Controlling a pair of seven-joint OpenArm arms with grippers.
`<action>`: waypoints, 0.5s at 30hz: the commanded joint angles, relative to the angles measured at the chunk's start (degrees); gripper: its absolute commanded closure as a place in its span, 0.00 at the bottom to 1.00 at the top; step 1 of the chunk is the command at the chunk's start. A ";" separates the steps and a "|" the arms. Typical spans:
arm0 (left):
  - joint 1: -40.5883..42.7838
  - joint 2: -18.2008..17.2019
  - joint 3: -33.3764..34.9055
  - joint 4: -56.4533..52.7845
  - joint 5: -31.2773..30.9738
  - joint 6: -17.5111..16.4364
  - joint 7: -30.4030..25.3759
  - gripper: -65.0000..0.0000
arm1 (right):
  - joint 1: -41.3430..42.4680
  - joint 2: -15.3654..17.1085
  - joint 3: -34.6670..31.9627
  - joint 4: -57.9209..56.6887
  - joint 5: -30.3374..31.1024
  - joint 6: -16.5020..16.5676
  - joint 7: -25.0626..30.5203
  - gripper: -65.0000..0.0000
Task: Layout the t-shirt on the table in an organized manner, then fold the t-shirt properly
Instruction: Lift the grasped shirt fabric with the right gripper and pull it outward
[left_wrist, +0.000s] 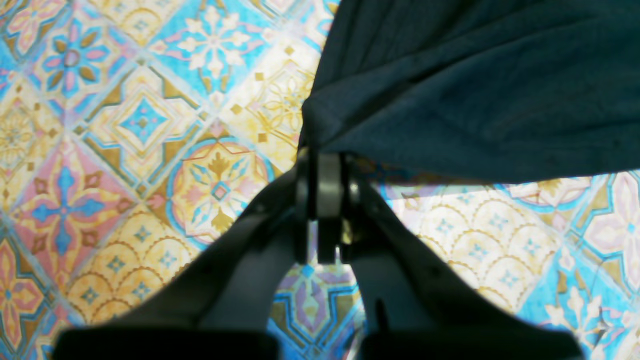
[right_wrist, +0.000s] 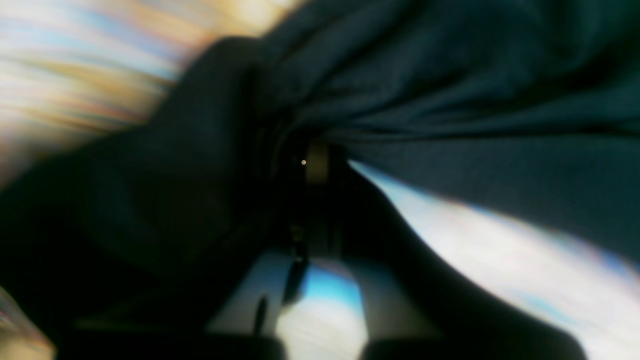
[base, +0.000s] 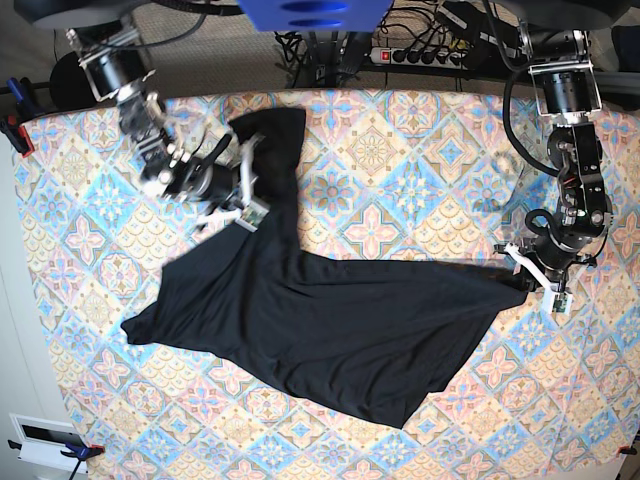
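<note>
Shirt: your black t-shirt (base: 320, 325) lies spread and crooked across the desk (base: 420, 150).
Left tool (left_wrist: 327, 165): pinches a shirt corner.
Right tool (base: 250, 205): pinches shirt cloth.
Around: power strip (base: 425, 55) beside the desk.

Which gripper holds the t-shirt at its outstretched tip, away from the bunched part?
The left gripper, on the base view's right, pinches the t-shirt at its stretched corner; the right gripper grips bunched fabric.
</note>
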 joint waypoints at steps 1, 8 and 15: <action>-1.10 -1.06 -0.48 0.97 -0.43 -0.07 -1.26 1.00 | -1.48 0.22 -1.29 -0.31 1.33 3.61 -5.52 1.00; -1.01 -1.06 -0.48 0.97 -0.43 -0.07 -1.26 1.00 | -2.72 1.80 -1.73 0.30 8.62 3.70 -5.52 1.00; -0.92 -1.06 -0.48 0.97 -0.43 -0.07 -1.26 1.00 | -2.72 4.35 -1.82 5.14 15.31 3.70 -10.09 1.00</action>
